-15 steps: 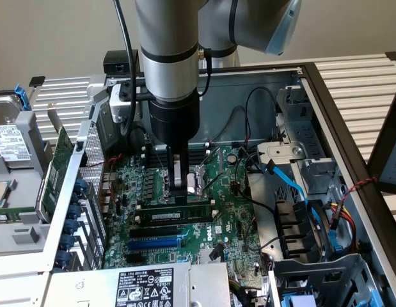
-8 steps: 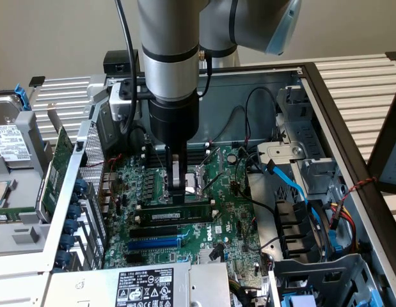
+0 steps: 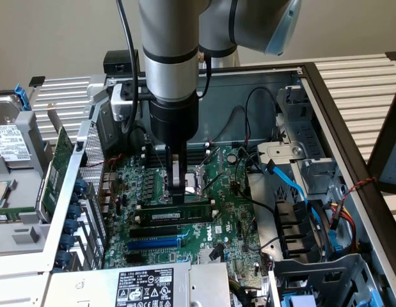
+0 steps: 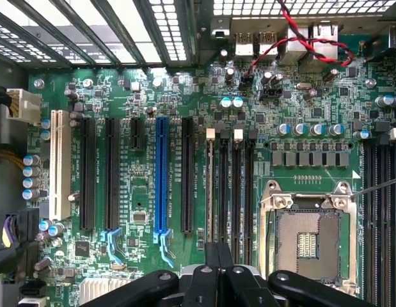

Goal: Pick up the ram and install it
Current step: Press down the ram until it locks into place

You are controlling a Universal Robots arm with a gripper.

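My gripper (image 3: pixel 178 192) is down inside the open computer case (image 3: pixel 325 102), fingers drawn fully together. Their tips sit at the top edge of the ram (image 3: pixel 175 212), near the middle of its length. From the exterior view I cannot tell whether the fingers pinch the stick or only press on its edge.

The ram stands on edge directly under my fingers, running crosswise to them, in the memory slot area of the motherboard (image 3: pixel 229 224). It is a long dark stick with a white label on the side facing the exterior camera. Whether it is fully seated in its slot I cannot tell.

In the wrist view my closed fingers (image 4: pixel 218 272) come to a point over the row of memory slots (image 4: pixel 228 185), with the stick seen edge-on as a thin line (image 4: pixel 212 192) running away from them.

Just beside my fingers, on the far side of the ram in the exterior view, is the open CPU socket (image 3: pixel 199 179) with its metal frame. On the near side of the ram lie black expansion slots and the blue slot (image 3: pixel 153 243). Well off toward the exterior view's left, a green expansion card (image 3: pixel 57 169) stands against the case wall.
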